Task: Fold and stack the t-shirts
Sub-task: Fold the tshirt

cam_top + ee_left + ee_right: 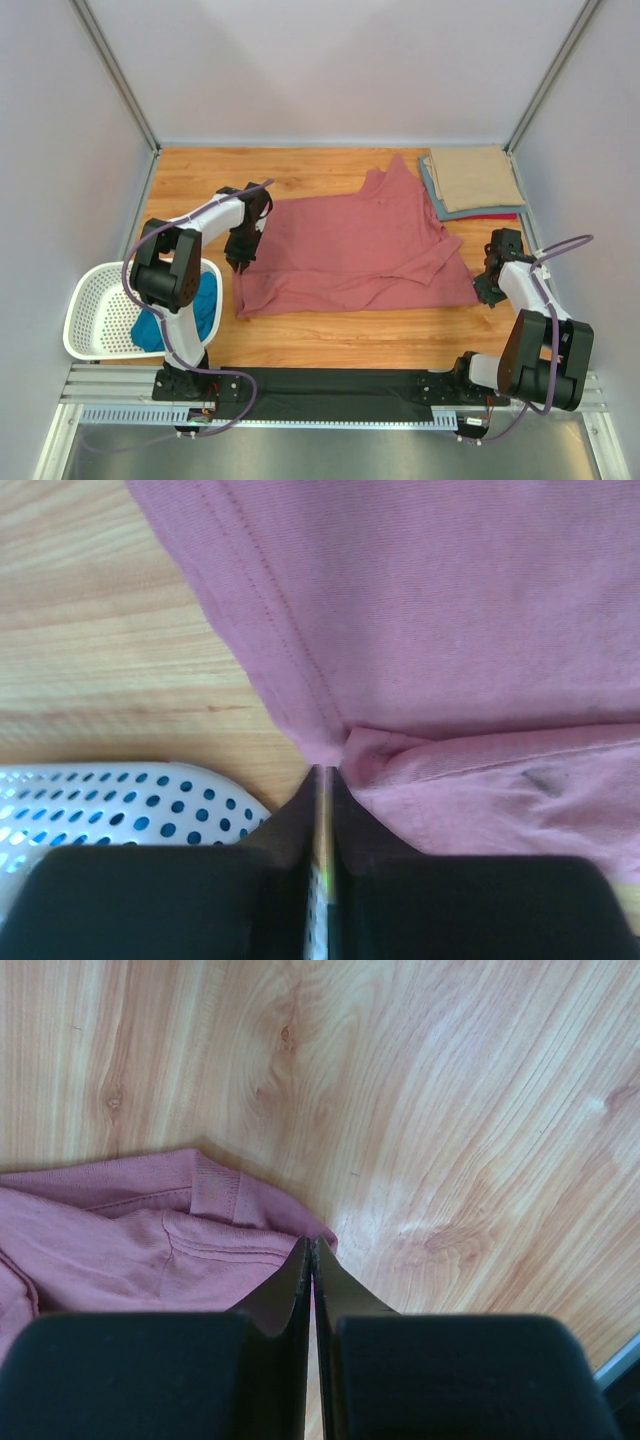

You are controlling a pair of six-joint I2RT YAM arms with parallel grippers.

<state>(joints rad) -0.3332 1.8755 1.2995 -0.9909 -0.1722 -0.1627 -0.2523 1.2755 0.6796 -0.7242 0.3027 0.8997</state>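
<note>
A large dusty rose-red t-shirt (350,250) lies spread on the wooden table (330,335), its lower part folded over. My left gripper (240,262) is at the shirt's left edge. In the left wrist view the jaws (325,772) are shut, with the shirt's (450,610) edge puckered at their tips. My right gripper (484,292) is at the shirt's near right corner. In the right wrist view it (313,1242) is shut on that corner of the shirt (120,1250). A teal t-shirt (205,305) lies in the basket. A folded tan shirt (475,178) tops a grey-blue one (440,207) and a red one (495,216).
A white perforated basket (90,310) stands at the table's near left, just beside the left arm; its rim shows in the left wrist view (100,800). The folded stack sits at the back right corner. Grey walls enclose the table on three sides.
</note>
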